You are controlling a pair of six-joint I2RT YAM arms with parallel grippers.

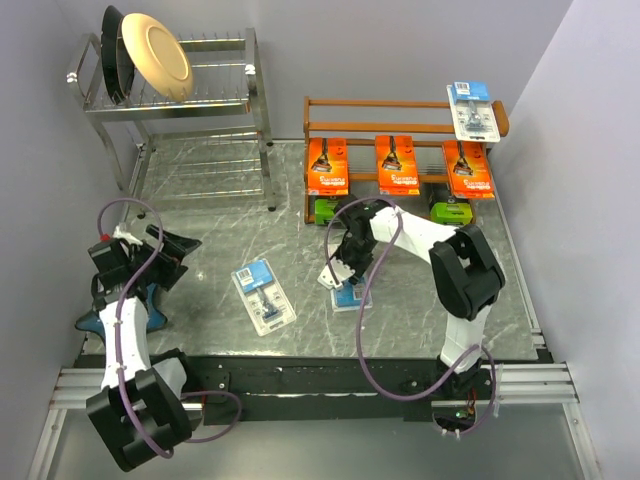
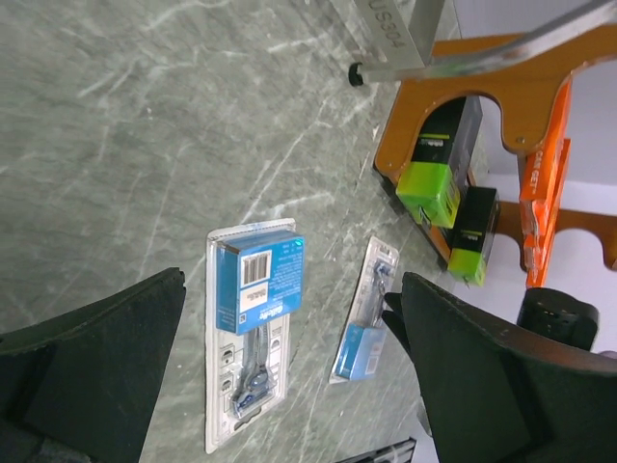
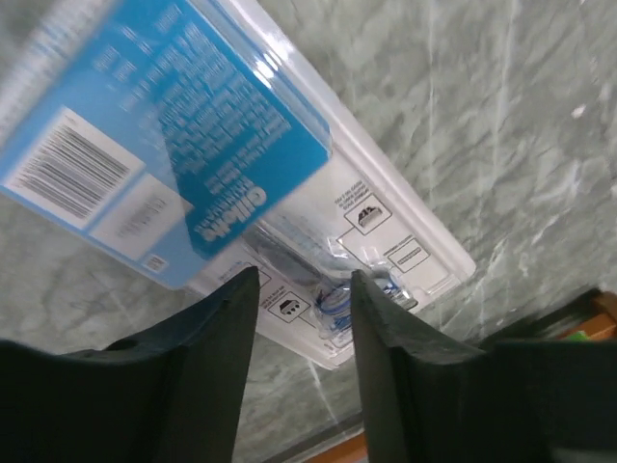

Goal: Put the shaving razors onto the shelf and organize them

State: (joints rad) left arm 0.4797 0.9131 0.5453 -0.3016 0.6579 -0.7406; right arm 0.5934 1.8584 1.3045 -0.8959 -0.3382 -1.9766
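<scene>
Plainly the right gripper (image 3: 304, 289) is the nearer tool: it sits right over a blue card (image 3: 405, 231) lying just below centre of the overhead frame. The card's long axis runs from upper left to lower right in the wrist view, and the fingers straddle its narrow razor end, across that axis. The jaws stand partway in. I cannot tell whether they pinch the blister, since the near end blurs. The shelf (image 1: 380, 103) lies straight up-frame from there. The left gripper (image 1: 185, 258) hangs wide apart at lower left, well off a second card (image 1: 264, 296).
</scene>
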